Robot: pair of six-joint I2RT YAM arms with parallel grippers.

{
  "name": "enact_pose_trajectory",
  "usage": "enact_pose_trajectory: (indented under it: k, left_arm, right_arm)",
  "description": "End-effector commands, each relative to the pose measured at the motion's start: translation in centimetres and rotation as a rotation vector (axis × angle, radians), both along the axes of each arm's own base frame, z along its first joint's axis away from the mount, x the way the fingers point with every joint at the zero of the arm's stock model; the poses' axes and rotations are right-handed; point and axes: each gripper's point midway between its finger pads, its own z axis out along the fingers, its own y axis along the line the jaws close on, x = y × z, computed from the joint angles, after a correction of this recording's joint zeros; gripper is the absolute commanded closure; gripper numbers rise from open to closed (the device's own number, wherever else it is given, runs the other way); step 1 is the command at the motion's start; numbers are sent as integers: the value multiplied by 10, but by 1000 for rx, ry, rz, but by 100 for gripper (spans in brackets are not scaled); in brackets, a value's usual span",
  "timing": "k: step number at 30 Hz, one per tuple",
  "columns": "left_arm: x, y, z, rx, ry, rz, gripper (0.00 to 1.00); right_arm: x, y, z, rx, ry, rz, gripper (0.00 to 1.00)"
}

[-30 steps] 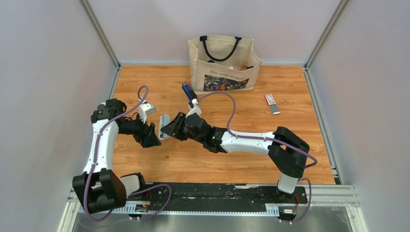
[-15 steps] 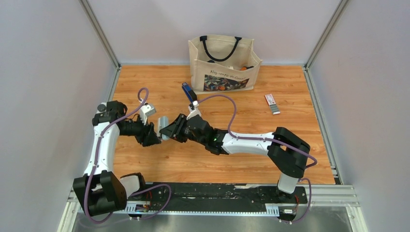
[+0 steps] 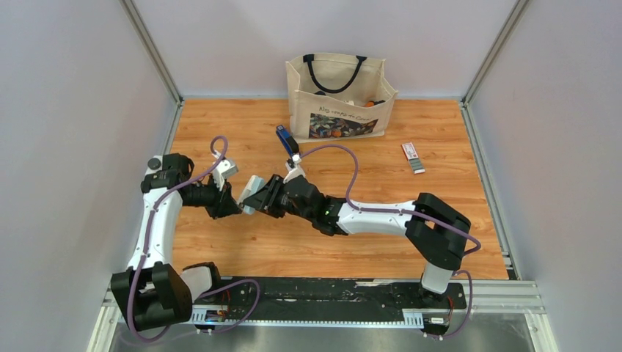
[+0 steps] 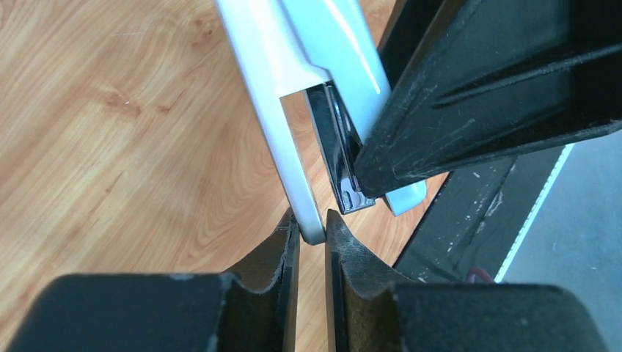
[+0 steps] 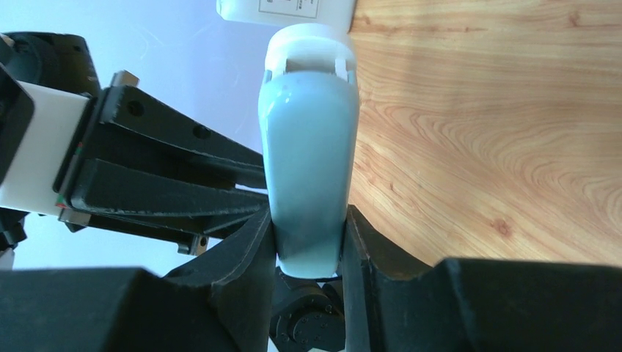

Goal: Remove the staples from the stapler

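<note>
One stapler (image 5: 308,147) (left gripper (image 4: 312,224), right gripper (image 5: 308,238))

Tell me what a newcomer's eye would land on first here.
Both arms meet over the left-centre of the table: the right gripper clamps the pale blue stapler by its body, and the left gripper pinches its thin white lower arm, with the metal magazine showing between. Behind them a canvas tote bag stands at the far edge, and a small white-and-red box lies to its right.
</note>
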Motion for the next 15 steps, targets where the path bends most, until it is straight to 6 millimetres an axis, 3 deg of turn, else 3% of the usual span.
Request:
enact_pose_trajectory:
  k: [1, 7, 15]
  left_arm:
    - [13, 9, 3, 70, -122, -6, 83]
    - [15, 16, -5, 121, -150, 1, 84]
    - [26, 29, -13, 200, -193, 21, 86]
  right_arm:
    - [-8, -4, 30, 81, -35, 34, 100]
    - [-9, -5, 25, 75, -38, 36, 100]
    - [-28, -7, 16, 45, -63, 149, 100]
